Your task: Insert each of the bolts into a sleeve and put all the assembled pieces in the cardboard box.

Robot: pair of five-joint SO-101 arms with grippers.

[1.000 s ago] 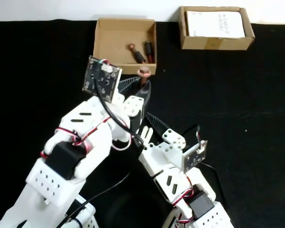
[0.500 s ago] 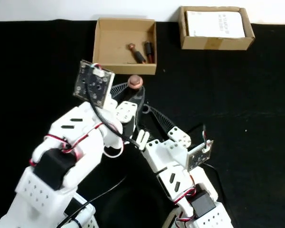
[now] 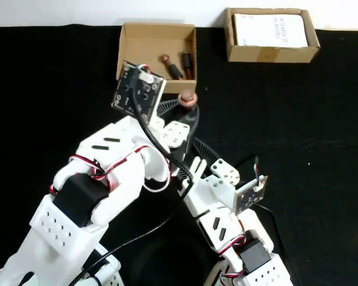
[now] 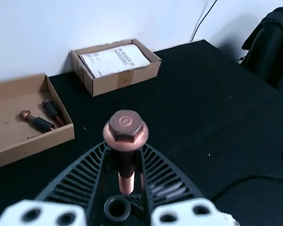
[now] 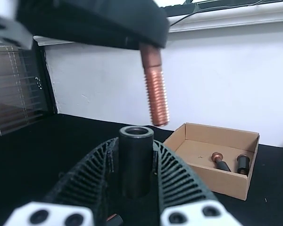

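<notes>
Black table [image 3: 322, 149], bolt [image 4: 125, 133] between left jaws

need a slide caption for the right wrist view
The right jaws hold a black sleeve upright, a copper bolt poised just above, not yet inserted.

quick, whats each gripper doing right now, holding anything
left gripper: shut on the copper bolt
right gripper: shut on the black sleeve
</notes>
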